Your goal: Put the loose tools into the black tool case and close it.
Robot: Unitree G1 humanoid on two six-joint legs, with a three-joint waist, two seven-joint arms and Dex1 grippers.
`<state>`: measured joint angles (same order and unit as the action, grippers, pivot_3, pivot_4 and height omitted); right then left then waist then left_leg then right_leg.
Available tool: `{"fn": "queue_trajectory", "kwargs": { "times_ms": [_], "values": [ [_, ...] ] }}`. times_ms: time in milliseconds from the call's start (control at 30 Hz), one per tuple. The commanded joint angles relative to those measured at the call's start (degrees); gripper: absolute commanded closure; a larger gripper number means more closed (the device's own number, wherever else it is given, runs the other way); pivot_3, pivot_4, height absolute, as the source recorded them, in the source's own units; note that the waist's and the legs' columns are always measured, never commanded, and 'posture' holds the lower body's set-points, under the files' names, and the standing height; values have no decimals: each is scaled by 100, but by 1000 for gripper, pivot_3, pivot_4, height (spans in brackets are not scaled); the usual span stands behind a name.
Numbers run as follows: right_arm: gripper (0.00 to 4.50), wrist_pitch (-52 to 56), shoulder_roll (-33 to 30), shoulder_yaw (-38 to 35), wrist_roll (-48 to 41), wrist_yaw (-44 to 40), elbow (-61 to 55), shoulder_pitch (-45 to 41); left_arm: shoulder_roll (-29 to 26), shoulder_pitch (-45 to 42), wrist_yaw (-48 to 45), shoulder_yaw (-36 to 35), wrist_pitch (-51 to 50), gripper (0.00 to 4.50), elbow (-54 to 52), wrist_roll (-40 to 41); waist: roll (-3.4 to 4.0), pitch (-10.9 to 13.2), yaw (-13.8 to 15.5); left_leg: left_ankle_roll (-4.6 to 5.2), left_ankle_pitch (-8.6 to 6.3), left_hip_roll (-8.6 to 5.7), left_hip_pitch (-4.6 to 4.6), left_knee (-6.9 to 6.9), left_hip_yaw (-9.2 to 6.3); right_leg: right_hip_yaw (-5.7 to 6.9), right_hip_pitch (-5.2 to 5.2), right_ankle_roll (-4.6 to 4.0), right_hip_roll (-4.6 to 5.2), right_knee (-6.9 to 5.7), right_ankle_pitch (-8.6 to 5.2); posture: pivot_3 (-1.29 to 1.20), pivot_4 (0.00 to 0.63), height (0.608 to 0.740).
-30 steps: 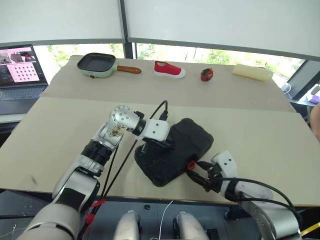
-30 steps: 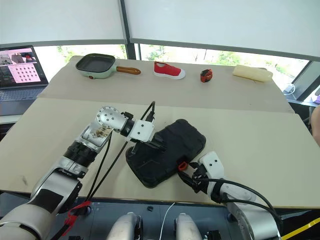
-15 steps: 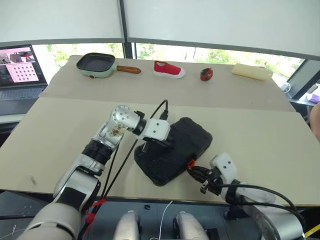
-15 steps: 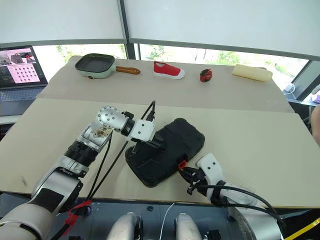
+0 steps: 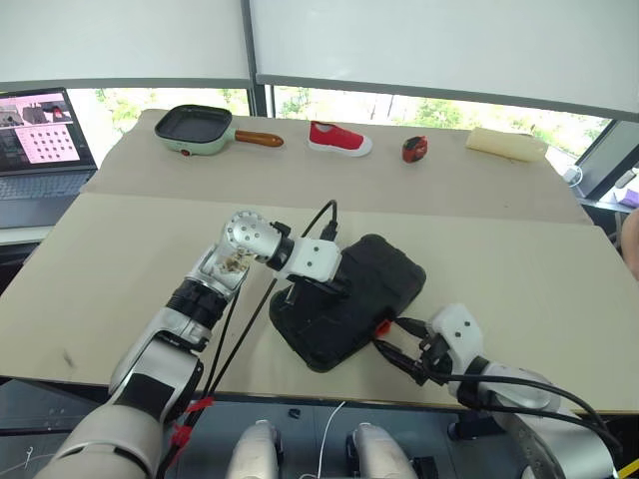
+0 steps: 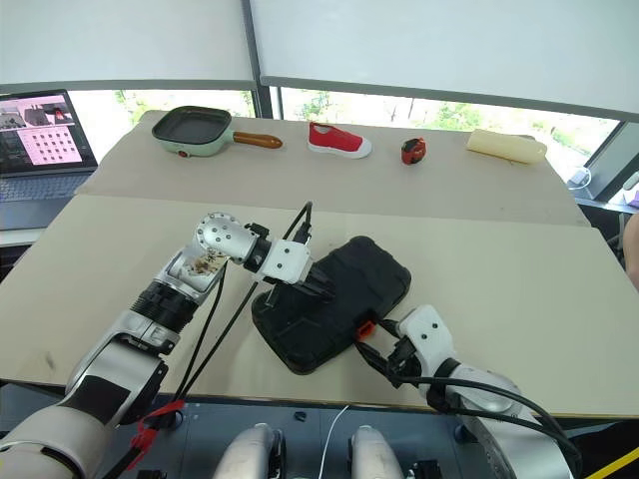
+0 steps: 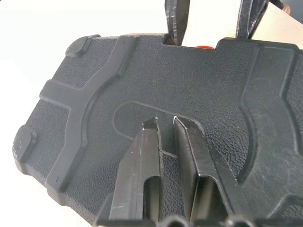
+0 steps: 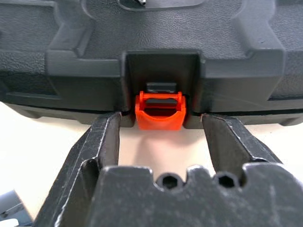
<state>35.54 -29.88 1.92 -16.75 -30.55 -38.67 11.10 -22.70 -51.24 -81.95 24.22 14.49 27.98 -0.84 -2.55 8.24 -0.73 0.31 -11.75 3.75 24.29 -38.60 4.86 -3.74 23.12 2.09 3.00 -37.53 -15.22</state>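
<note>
- The black tool case (image 5: 347, 307) lies closed on the tabletop (image 5: 499, 259), near the front edge, between the two arms and turned at an angle to that edge.
- The orange latch (image 8: 159, 110) sits in a recess at the middle of the case's front edge, on the side facing the right arm.
- The left gripper (image 7: 165, 125) rests its tips on the textured lid of the case. Its fingers (image 7: 142, 156) are closed, side by side with only a narrow slit between them, and hold nothing.
- The right gripper (image 8: 160, 124) sits at the front edge of the case, low to the tabletop. Its fingers (image 8: 102, 142) are open and stand one on each side of the latch. The tips are at the case's edge; whether they touch it cannot be told. The latch itself is not clamped.
- Along the far side of the tabletop, well apart from the case, lie a green pan (image 5: 197, 127) with a wooden handle, a red shoe (image 5: 338, 138), a red-and-black tape measure (image 5: 414, 149) and a pale yellow block (image 5: 506, 145).
- A laptop (image 5: 40, 140) with a lit screen stands beside the tabletop, off its left far corner.
</note>
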Motion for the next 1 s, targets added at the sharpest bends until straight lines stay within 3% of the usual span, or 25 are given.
{"fn": "queue_trajectory", "kwargs": {
  "times_ms": [33, 333, 667, 767, 933, 1000],
  "values": [
    [1538, -435, 98, 98, 101, 4, 167, -2, -9, 118, -170, 381, -42, 3887, 209, -360, -1, 0, 0, 0, 0, 0, 0, 0, 0, 0, 0, 0, 0, 0, 0, 0, 150, 740],
    [1538, -1262, 124, 429, 524, -98, 649, 102, -36, 67, -209, 373, -51, 3887, 204, -360, -5, -5, -7, 0, 0, 4, -5, 10, 1, 0, 2, -10, -2, 0, -12, 0, 150, 740],
    [1538, -1488, 229, 432, 523, -112, 855, -82, -50, 61, -231, 385, -63, 3887, 184, -357, -5, -5, -6, 0, 0, 2, -2, 28, 3, -1, -1, -5, -2, 32, 2, 0, 150, 740],
    [2221, -1509, 237, 426, 529, -105, 808, -92, -44, 54, -222, 390, -33, 3887, 217, -372, -5, -5, -7, 0, 0, 3, -2, 29, 3, -1, -1, -7, -2, 33, 5, 0, 150, 740],
    [3981, -1510, 246, 362, 518, -105, 736, -94, -37, 47, -205, 402, 18, 3887, 267, -395, -5, -5, -8, 0, 0, 3, -2, 29, 4, -1, 0, -9, -2, 33, 5, 0, 150, 740],
    [4438, -1518, 233, 333, 519, -124, 705, -58, -30, 57, -199, 407, 20, 3887, 262, -396, -5, -5, -8, 0, 0, 3, -2, 30, 4, -1, 0, -8, -2, 33, 5, 0, 150, 740]
  ]
}}
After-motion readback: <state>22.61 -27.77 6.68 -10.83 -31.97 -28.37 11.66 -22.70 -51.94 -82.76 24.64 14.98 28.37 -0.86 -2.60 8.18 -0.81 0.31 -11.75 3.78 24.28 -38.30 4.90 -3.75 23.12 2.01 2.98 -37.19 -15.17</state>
